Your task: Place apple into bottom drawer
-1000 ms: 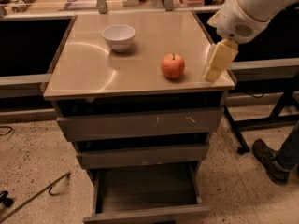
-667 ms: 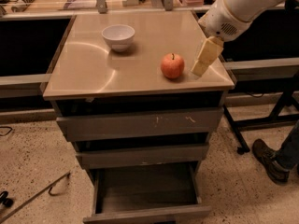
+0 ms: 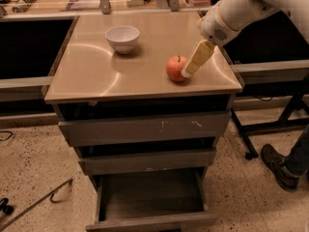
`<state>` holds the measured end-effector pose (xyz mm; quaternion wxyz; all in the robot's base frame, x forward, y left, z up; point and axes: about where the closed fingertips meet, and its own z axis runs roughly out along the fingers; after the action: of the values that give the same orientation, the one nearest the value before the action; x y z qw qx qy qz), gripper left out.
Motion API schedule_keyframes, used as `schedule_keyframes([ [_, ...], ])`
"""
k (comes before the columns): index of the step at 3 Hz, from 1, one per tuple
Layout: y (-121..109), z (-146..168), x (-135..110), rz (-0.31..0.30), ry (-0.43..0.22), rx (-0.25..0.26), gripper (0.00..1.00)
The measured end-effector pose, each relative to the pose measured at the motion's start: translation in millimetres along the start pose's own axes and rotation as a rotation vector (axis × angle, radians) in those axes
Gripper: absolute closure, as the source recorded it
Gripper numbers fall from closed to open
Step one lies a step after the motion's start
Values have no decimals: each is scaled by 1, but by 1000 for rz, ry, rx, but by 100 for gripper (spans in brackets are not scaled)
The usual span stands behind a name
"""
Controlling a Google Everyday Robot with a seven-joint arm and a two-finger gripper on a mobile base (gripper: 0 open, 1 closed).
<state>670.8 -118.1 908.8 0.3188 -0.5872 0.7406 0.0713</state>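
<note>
The red-orange apple (image 3: 175, 68) sits on the cabinet's tan top (image 3: 91, 71), right of centre near the front edge. My gripper (image 3: 189, 69) hangs from the white arm at the upper right, and its yellowish fingers (image 3: 198, 58) reach down right beside the apple's right side, touching or nearly touching it. The bottom drawer (image 3: 149, 221) is pulled out at the foot of the cabinet and its inside looks bare.
A white bowl (image 3: 122, 36) stands on the top, back left of the apple. The scratched top drawer front (image 3: 145, 128) and the narrow middle front (image 3: 147, 161) are closed. A person's shoe (image 3: 279, 166) and a table leg (image 3: 244, 139) are at the right.
My gripper has moved left and down, from the cabinet's right edge to right beside the apple. The apple and the bowl have not moved.
</note>
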Motion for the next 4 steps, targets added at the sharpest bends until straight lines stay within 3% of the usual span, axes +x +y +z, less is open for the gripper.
schedule_keyframes([
  [2,-9,47,-3,24,-34,-41,0],
  [4,21,66,8,24,-13,-128,0],
])
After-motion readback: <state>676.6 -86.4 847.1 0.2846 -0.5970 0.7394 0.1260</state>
